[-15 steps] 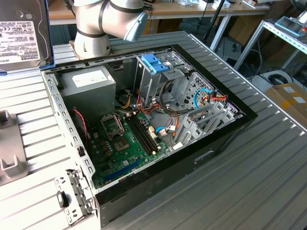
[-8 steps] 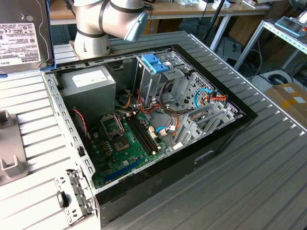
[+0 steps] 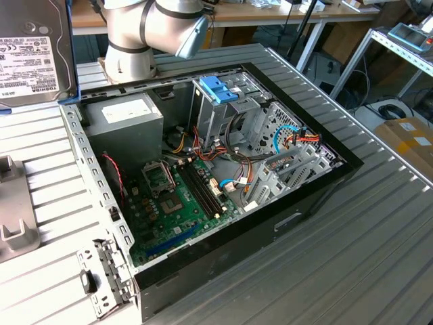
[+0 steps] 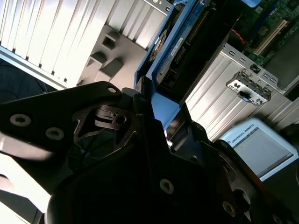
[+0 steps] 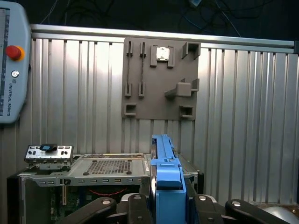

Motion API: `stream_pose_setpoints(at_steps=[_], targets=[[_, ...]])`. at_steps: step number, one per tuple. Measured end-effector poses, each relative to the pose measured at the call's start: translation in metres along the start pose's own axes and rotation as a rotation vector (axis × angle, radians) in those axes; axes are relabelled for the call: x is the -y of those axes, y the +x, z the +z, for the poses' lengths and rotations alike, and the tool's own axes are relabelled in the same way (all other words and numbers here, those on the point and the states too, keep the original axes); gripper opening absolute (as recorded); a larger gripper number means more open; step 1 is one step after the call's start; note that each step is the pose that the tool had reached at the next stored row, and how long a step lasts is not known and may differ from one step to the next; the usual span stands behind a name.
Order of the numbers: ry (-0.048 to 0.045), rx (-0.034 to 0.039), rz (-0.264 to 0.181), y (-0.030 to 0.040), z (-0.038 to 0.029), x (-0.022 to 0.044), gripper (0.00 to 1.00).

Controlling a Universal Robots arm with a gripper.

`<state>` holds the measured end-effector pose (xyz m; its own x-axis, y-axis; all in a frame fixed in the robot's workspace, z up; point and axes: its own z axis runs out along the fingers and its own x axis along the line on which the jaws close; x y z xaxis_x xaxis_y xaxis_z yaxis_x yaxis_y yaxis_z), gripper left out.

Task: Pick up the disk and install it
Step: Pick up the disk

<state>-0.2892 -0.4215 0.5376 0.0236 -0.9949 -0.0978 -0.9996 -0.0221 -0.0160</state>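
The disk (image 3: 30,51) hangs high at the exterior view's left, above the table beside the open computer case (image 3: 325,183). Its white-labelled metal face is toward the camera and a light-blue rail runs down its edge. In the first wrist view the disk (image 5: 166,170) is edge-on, its blue rail upright between the black fingers (image 5: 135,205). My gripper (image 5: 167,201) is shut on it. The second wrist view has the same hold: the gripper (image 4: 159,112) clamps the blue-framed disk (image 4: 187,42).
Inside the case stand a silver drive cage with a blue latch (image 3: 220,88), a grey power-supply box (image 3: 125,118) and the green motherboard (image 3: 176,203). A grey fixture plate (image 5: 159,79) lies on the ribbed table. A teach pendant (image 5: 11,60) lies off the case's near left side, out of the exterior view.
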Motion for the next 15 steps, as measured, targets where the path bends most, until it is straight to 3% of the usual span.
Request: stream_pose_setpoints(at_steps=[15], targets=[[0.0,0.0,0.0,0.014,-0.0014,-0.0003,0.37]])
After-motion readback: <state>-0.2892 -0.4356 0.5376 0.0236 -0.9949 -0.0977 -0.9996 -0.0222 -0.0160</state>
